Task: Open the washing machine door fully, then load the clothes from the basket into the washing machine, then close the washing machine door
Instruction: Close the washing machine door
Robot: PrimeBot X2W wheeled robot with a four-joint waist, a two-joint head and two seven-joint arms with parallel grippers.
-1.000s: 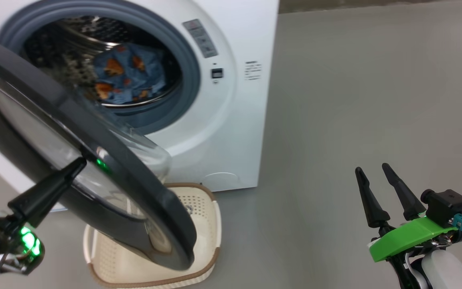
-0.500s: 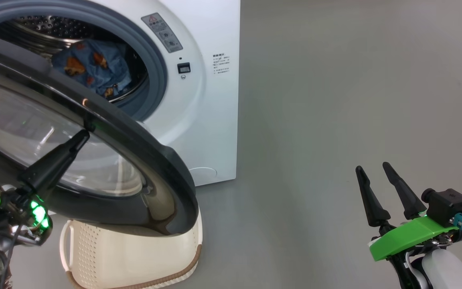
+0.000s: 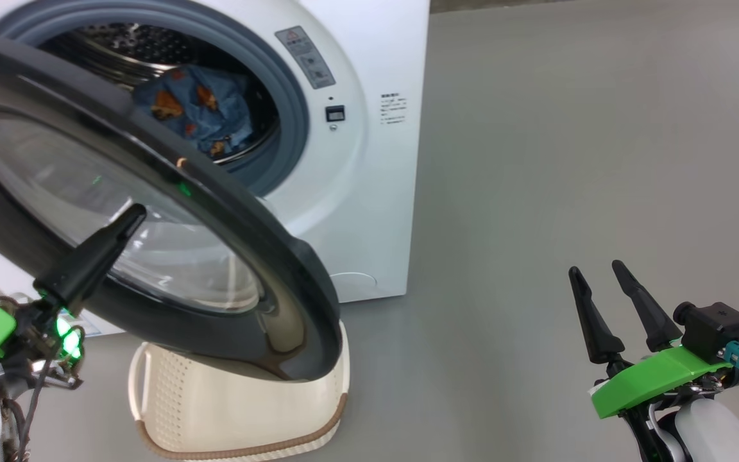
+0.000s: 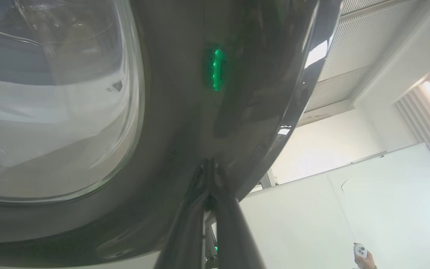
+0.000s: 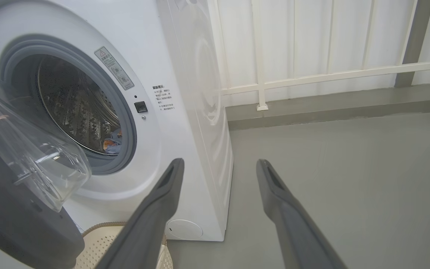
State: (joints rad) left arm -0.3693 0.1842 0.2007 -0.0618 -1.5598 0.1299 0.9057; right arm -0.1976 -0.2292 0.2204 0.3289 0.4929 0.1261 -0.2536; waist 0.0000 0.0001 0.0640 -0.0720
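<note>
Left gripper [image 3: 135,215] tips together just off washing machine door [image 3: 283,285] | basket [image 3: 228,410] partly hidden

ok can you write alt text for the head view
The washing machine door hangs partly open across the left, the left claw just off its outer face. Behind it, blue clothes lie in the washing machine's drum; the cream basket sits below, and the right claw hovers open over grey floor.
</note>
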